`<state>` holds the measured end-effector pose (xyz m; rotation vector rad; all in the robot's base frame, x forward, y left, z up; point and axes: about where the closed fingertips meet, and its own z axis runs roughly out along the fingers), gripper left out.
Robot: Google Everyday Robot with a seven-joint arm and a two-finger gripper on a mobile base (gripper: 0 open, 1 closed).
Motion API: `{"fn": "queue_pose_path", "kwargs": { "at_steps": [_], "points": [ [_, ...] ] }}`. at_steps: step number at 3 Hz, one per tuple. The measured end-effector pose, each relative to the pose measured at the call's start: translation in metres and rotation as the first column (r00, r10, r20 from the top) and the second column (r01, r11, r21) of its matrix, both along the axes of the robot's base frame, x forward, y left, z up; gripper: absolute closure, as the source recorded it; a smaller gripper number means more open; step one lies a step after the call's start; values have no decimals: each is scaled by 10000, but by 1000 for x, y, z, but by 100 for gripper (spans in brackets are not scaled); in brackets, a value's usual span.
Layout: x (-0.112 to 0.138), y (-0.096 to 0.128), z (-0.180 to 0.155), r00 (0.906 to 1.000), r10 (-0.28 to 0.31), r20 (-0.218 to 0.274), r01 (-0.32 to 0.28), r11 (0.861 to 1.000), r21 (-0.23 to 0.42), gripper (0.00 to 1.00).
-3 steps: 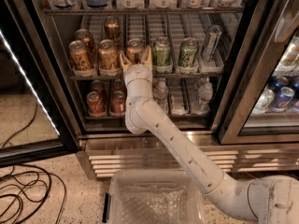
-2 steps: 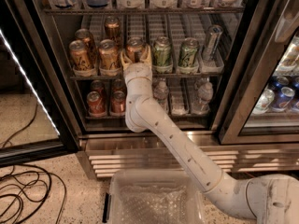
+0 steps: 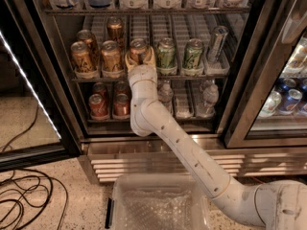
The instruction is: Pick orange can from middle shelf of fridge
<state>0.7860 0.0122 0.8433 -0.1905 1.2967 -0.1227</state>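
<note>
The fridge [image 3: 240, 104] stands open in front of me. On its middle shelf [image 3: 201, 74] stands a row of cans. My gripper [image 3: 139, 57] is at the front of this shelf, shut on an orange can [image 3: 138, 50], with one tan finger [image 3: 128, 60] on each side of it. The can stands upright on the rack. More orange cans [image 3: 111, 56] stand to its left and one [image 3: 115, 28] further back. Two green cans [image 3: 166, 54] stand just to its right. My white arm [image 3: 182, 150] rises from the lower right and hides the shelf front below the can.
A tilted silver can [image 3: 216, 43] leans at the shelf's right end. Red cans [image 3: 98, 105] and small bottles [image 3: 209, 96] fill the lower shelf. Bottles line the top shelf [image 3: 144, 9]. A clear plastic bin [image 3: 158, 205] sits on the floor below, with black cables [image 3: 24, 195] at left.
</note>
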Motion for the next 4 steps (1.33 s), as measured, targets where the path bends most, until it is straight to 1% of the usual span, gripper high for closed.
{"fn": "queue_pose_path", "kwargs": {
  "at_steps": [1, 2, 3, 4],
  "points": [
    [0, 0, 0, 10000, 3, 3, -3, 10000, 2, 100],
    [-17, -15, 15, 9987, 361, 367, -371, 9990, 253, 100],
    [-29, -24, 41, 9924, 871, 871, -907, 9952, 377, 100],
    [-40, -23, 68, 9789, 1533, 1349, -1590, 9867, 325, 100]
  ]
}}
